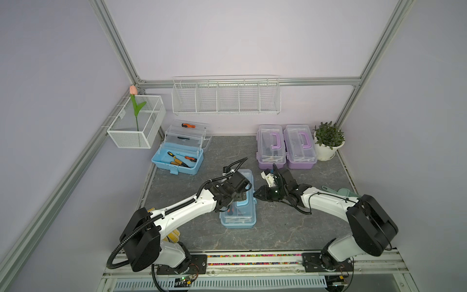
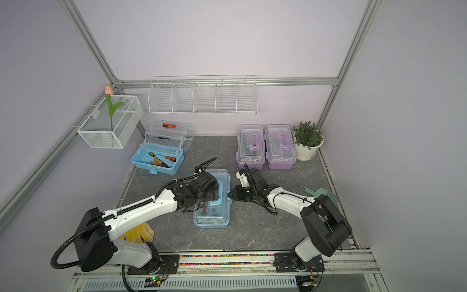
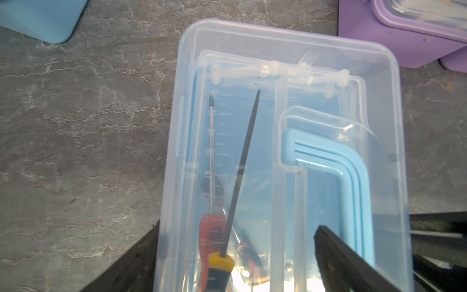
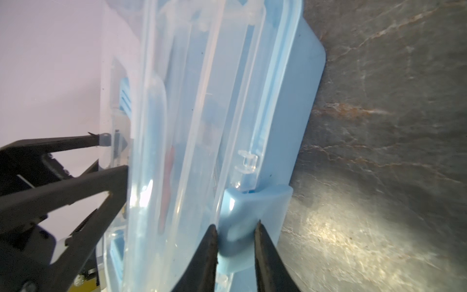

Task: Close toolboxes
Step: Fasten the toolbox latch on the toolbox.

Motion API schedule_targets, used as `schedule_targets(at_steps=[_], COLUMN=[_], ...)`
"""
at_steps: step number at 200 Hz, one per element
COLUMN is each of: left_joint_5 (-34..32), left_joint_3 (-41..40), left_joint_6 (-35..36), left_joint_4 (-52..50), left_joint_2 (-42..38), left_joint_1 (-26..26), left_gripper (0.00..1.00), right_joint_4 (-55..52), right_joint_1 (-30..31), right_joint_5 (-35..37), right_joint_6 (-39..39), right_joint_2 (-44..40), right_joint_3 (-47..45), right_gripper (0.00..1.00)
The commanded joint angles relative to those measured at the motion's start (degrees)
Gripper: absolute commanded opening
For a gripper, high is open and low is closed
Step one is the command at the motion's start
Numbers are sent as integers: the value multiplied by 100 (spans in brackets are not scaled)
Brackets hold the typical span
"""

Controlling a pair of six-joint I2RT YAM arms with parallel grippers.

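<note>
A grey tabletop (image 1: 278, 235) with a stone-look marbled finish, mostly matt, with a soft sheen where the light falls. The nearest toolbox (image 1: 238, 223) has a clear, glossy, smooth plastic lid (image 3: 252, 50) over an opaque light blue plastic base (image 4: 300, 101) and latch (image 4: 240, 215), both satin. Two purple toolboxes (image 1: 271, 164) and an open blue toolbox (image 1: 177, 168) look like the same plastics. The right gripper (image 4: 236, 223) is matt black with scuffed edges. The left arm (image 1: 182, 212) and right arm (image 1: 326, 202) wear smooth white shells with black joints. A white coated wire basket (image 1: 227, 101) hangs by a dull brushed metal rail (image 1: 316, 81). A yellow knitted cloth glove (image 2: 140, 233); a glossy white pot (image 1: 324, 151)
</note>
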Motion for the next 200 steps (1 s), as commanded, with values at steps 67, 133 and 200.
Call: schedule_targets(at_steps=[67,133,200], left_joint_5=[678,572,24], left_joint_3=[-456,-466,411], left_joint_6=[51,79,492], left_joint_4=[-42,-153,-996], left_joint_2=[107,65,-344], left_joint_1=[-110,-110,-86], left_gripper=[92,92,99], right_joint_4=[2933,2807,-2807], right_joint_1=[460,369,76], right_joint_5=[-953,-877,1823], right_joint_6=[1405,1372,-682], right_joint_2=[898,761,-1158], right_joint_3=[-883,-933,455], right_gripper=[28,29,53])
